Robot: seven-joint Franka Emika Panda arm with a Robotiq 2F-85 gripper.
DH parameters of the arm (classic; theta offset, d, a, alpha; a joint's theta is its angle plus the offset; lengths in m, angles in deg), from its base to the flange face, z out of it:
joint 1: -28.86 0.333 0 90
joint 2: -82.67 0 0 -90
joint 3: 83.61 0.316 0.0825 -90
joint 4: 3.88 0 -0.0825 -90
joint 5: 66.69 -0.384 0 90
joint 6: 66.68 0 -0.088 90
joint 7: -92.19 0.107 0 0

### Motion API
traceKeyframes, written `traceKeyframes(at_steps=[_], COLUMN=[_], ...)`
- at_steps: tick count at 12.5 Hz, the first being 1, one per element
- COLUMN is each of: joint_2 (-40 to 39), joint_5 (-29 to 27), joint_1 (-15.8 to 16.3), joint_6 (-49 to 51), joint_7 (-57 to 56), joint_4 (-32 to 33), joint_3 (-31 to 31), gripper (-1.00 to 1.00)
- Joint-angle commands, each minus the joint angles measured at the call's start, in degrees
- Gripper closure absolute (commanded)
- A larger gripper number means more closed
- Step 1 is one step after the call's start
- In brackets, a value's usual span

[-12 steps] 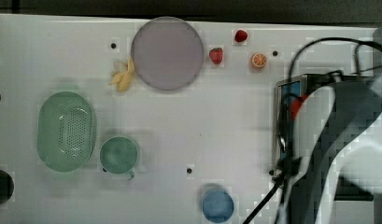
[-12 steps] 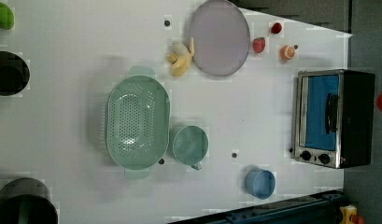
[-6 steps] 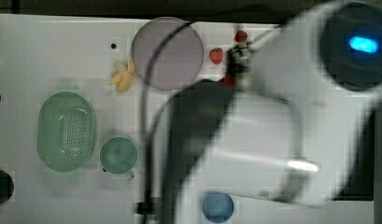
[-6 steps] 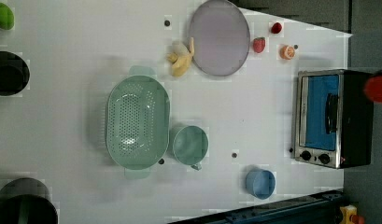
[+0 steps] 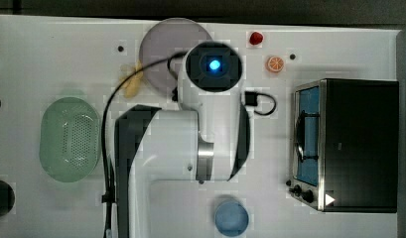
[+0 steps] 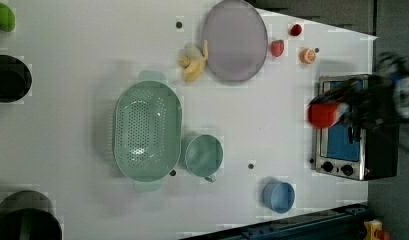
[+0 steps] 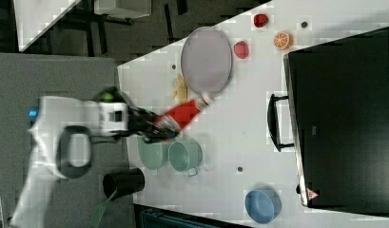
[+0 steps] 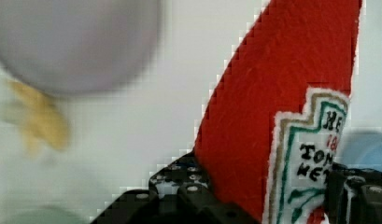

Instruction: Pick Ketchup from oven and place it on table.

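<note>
Ketchup (image 8: pixel 282 93), its white label reading "TOM…", sits clamped in the tool (image 8: pixel 272 200) above the table (image 7: pixel 249 118).

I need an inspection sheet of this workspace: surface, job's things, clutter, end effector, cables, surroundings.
Surface: white table, small dark holes.
Job's things: Ketchup held in the air; oven door shut.
Clutter: purple plate, banana, strawberry, orange slice, green colander, green cup, blue bowl.
End effector: shut on the Ketchup.
Cables: black cable along the arm.
Surroundings: dark floor.
</note>
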Motion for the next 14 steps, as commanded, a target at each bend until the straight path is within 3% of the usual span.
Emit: traceKeyframes(at_steps=[1, 5, 9, 10, 13, 14], joint_2=[-1.0, -7.5, -15.9, -17.1, -17.5, -16.7], joint_5=[0.5, 0.2, -0.3, -0.7, -1.2, -1.2], joint_1=[-2.4, -2.4, -2.3, -2.3, -2.3, -2.3], joint_6=[-7.4, -19.0, -28.6, -31.0, -32.1, -31.9], joint_7=[-0.3, -0.3, -0.3, -0.3, -0.2, -0.2], joint_4=[4.4, 10.7, 11.0, 11.0, 10.7, 10.1], joint_3=[-1.9, -2.2, -1.3, -1.2, -0.9, -0.8], gripper=[-0.26, -0.26, -0.26, -0.32, -0.95, -1.00])
